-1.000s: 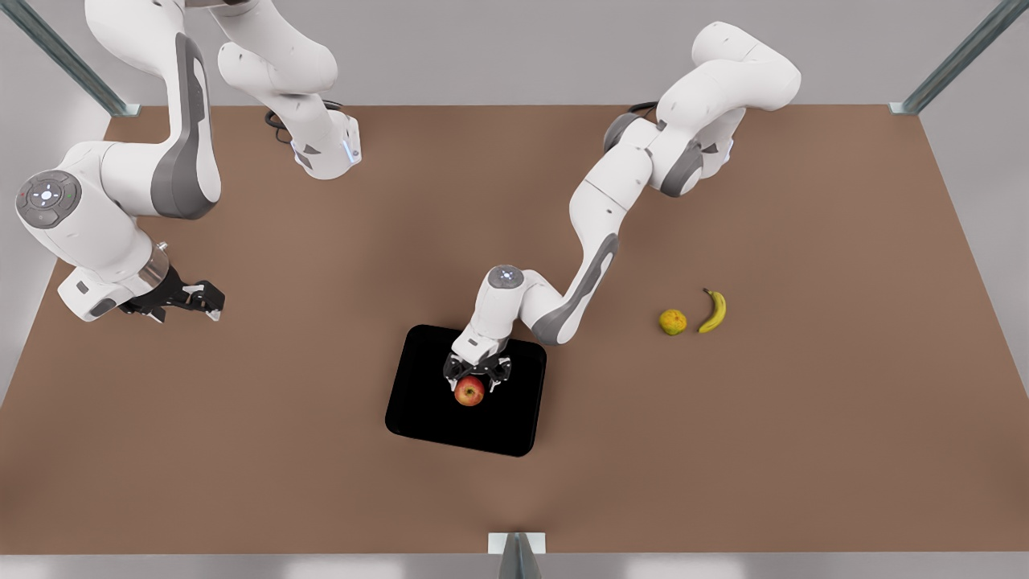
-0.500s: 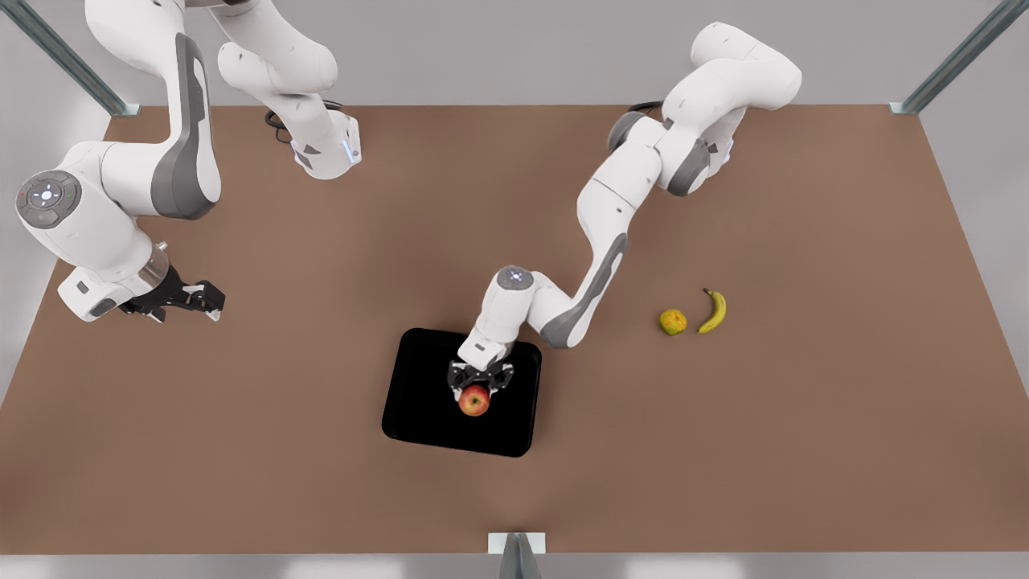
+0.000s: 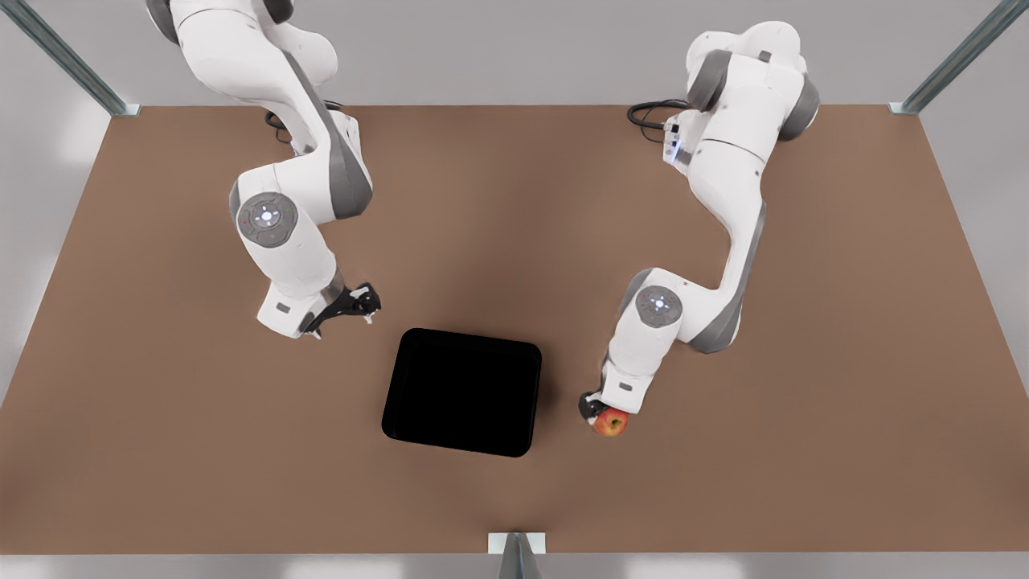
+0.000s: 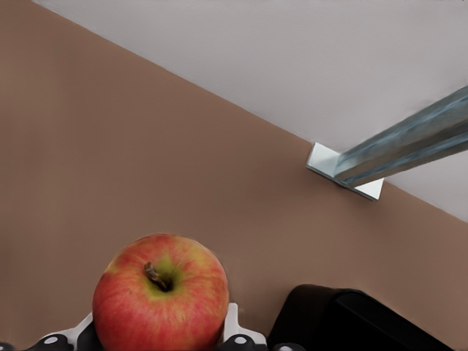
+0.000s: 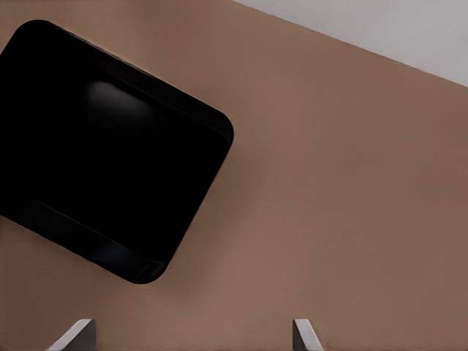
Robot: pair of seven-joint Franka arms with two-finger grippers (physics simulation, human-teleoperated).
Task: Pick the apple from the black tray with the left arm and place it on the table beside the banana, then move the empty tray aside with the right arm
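While the right gripper [image 3: 354, 304] hovered with fingers [image 5: 303, 335] apart at centre-left of the front view, just off the upper-left corner of the glossy black rectangular tray [image 3: 462, 392], the left gripper [image 3: 599, 410] at lower right of centre clamped the small red apple [image 3: 611, 421] above the matte brown table [image 3: 804, 402]. Judging by this, step 1 was unfinished; the next move called for lowering and releasing.

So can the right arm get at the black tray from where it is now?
Probably yes. The right gripper hangs open just off the black tray, which lies empty with bare table between them. The left gripper holds the apple on the tray's far side.
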